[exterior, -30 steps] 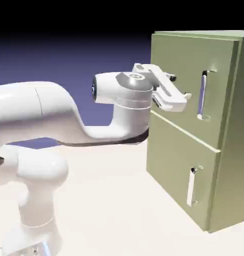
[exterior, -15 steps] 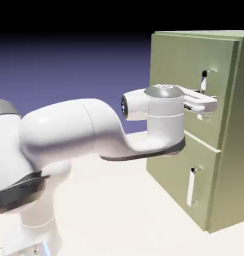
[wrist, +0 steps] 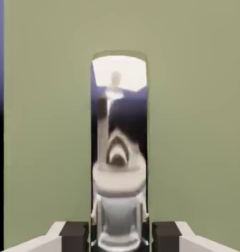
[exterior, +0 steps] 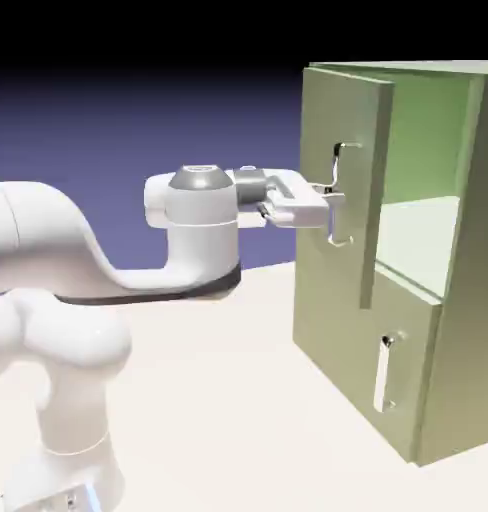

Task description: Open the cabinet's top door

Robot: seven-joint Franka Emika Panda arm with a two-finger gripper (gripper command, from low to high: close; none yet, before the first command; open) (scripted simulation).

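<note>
Top door [exterior: 358, 115] stands ajar at the cabinet's [exterior: 478, 270] upper front, our gripper [wrist: 120, 237] closed on its bar handle [wrist: 120, 147]; we expect a light, free-swinging but stiff panel and slick metal, so we should keep the mid-bar grip.

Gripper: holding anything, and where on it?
Yes, the gripper holds the top door's handle, around its middle, one finger on each side.
</note>
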